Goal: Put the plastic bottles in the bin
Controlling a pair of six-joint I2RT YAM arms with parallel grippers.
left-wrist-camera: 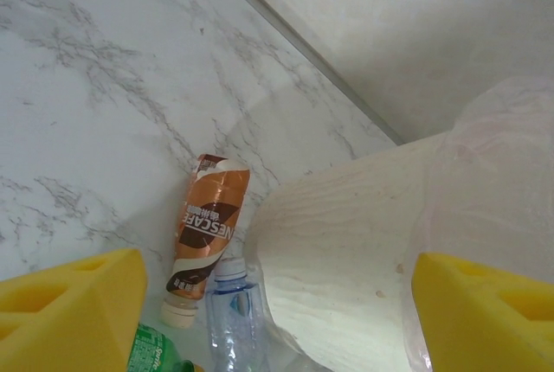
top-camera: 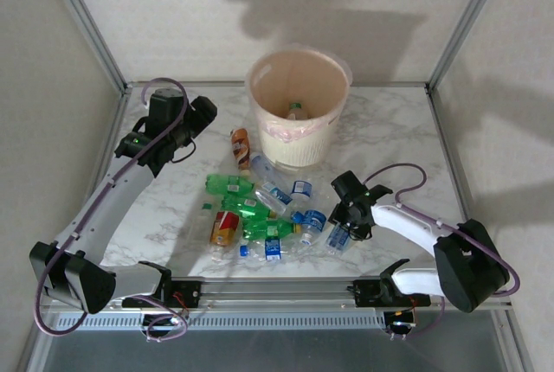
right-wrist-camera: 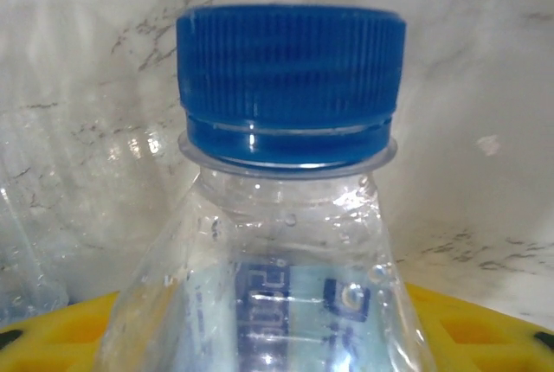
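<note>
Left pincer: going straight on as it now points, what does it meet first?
Most likely the bin, its side wall straight ahead of the left pincer; the brown bottle lies beside that line. Depth is unclear.

We read "NESCAFE" in white capitals on the brown bottle (left-wrist-camera: 210, 216), lower left of centre in the left wrist view. White lettering on the green bottle (left-wrist-camera: 156, 350) at the bottom edge was cut off. Blue print on the clear bottle (right-wrist-camera: 286, 303) was illegible.
</note>
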